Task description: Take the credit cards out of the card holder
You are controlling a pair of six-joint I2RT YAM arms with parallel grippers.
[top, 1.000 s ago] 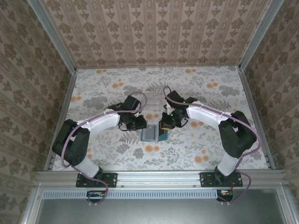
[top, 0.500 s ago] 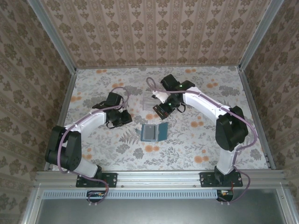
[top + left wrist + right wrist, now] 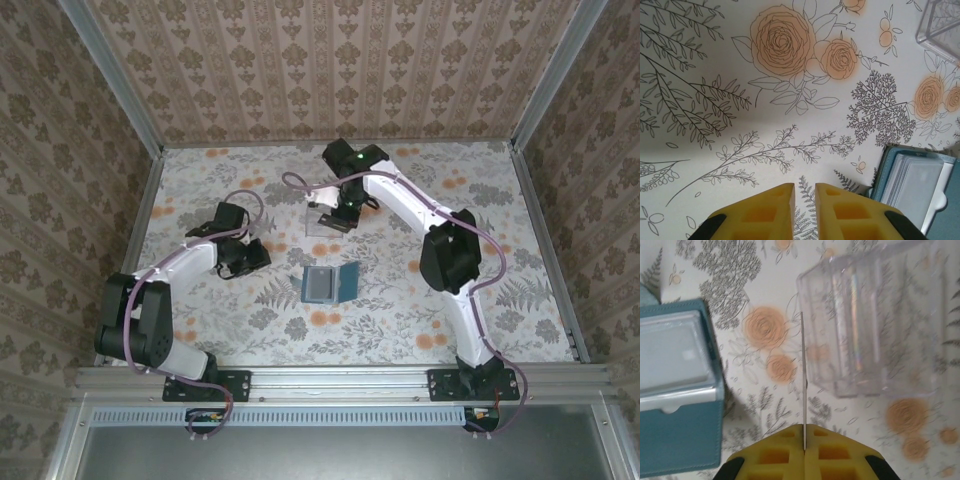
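Right gripper [image 3: 804, 432] pinches a credit card [image 3: 803, 370] edge-on over the clear box [image 3: 875, 325], probably due to drop it there next; the card holder [image 3: 348, 281] lies open mid-table, left gripper [image 3: 805, 200] narrowly parted and empty nearby

Walls [image 3: 330, 70] close the table [image 3: 200, 330] on its left, far and right edges; only the near edge is open. The holder [image 3: 330, 284] lies spread mid-table, and the box [image 3: 318, 222] stands just beyond it toward the far edge, a strip of bare cloth between. The right gripper [image 3: 335, 215], pinched on a card [image 3: 803, 380], hangs over the box's near right part. The left gripper [image 3: 250, 258], fingers slightly apart, sits left of the holder. Both far corners and the right edge lie free.
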